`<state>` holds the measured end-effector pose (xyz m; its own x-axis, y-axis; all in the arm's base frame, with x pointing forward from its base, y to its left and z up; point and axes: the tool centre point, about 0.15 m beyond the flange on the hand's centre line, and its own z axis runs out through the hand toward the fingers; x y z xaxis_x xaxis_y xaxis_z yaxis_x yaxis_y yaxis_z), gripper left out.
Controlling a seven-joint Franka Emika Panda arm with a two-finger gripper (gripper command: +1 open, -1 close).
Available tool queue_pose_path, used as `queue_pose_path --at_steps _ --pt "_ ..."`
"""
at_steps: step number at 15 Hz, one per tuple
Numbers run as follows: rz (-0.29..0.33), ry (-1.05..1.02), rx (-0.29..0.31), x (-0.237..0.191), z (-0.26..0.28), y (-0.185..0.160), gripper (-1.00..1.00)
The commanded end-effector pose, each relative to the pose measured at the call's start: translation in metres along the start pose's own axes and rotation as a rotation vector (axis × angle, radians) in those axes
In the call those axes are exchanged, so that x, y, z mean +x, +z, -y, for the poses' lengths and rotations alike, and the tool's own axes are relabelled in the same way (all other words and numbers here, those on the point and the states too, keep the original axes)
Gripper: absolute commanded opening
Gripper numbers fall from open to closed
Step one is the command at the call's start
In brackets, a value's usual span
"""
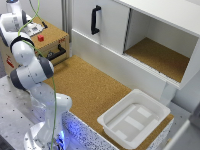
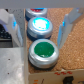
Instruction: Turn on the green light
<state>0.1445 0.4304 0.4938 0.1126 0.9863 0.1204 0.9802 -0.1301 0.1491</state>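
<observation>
The claw (image 2: 41,27) stands released, its two pale fingers (image 2: 64,27) spread to either side of a lit blue round button (image 2: 39,26) in a silver collar.

In the exterior view, the white jointed robot arm (image 1: 31,70) reaches toward a cork-topped wooden box (image 1: 50,41) at that view's left; a white cabinet with a black handle (image 1: 96,20) and a white plastic tub (image 1: 134,118) lie further right. In the wrist view, the unlit green round button (image 2: 43,50) sits just beside the blue one, with a red button (image 2: 36,11) on the blue one's far side.

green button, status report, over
Pincer open, fingers either side of the lit blue button. Green button unlit, not yet pressed. Nothing blocking it.
</observation>
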Motion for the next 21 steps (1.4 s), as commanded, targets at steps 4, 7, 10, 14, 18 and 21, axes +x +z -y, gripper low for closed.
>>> queue_pose_path --at_steps 4,7,10,14,18,21 --pt "0.128 0.043 0.021 0.028 -0.013 0.014 -1.00" --pt "0.128 0.065 0.031 0.028 -0.011 0.029 -1.00" --pt "0.128 0.075 0.048 0.030 -0.007 0.041 -1.00" --pt "0.141 0.085 0.060 0.037 -0.006 0.062 -1.00" --pt "0.127 0.091 0.036 0.030 -0.004 0.047 -1.00" --pt "0.076 0.108 -0.007 0.023 -0.011 0.005 -1.00"
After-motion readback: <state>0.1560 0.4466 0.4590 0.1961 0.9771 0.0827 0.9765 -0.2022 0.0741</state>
